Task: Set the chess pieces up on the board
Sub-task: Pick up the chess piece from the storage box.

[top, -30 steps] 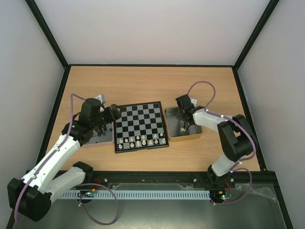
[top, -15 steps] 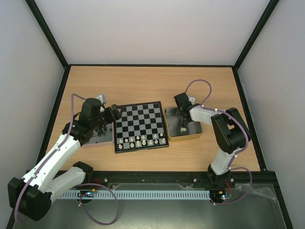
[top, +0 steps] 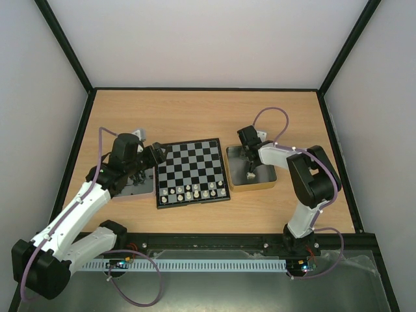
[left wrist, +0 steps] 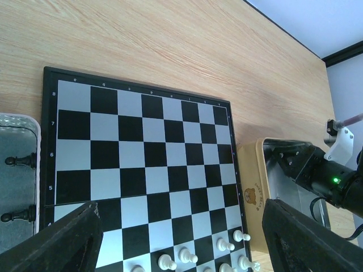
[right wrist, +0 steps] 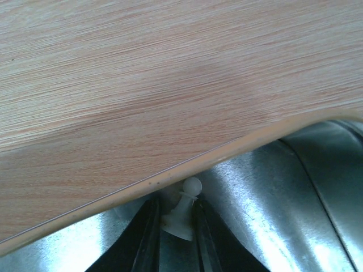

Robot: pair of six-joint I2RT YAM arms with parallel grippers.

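The board lies mid-table, with several cream-white chess pieces on its two near rows; they also show in the left wrist view. My left gripper hangs open and empty over the board's left edge. My right gripper reaches down into the right tin and is shut on a white pawn, held between both fingers beside the tin's wall. Several black pieces lie in the left tin.
The left tin touches the board's left side and the yellow-walled right tin touches its right side. Black frame rails edge the wooden table. The right arm's cable loops above the right tin.
My right gripper has moved a little nearer within the right tin and now stands over the white pawn. My left arm has barely moved.
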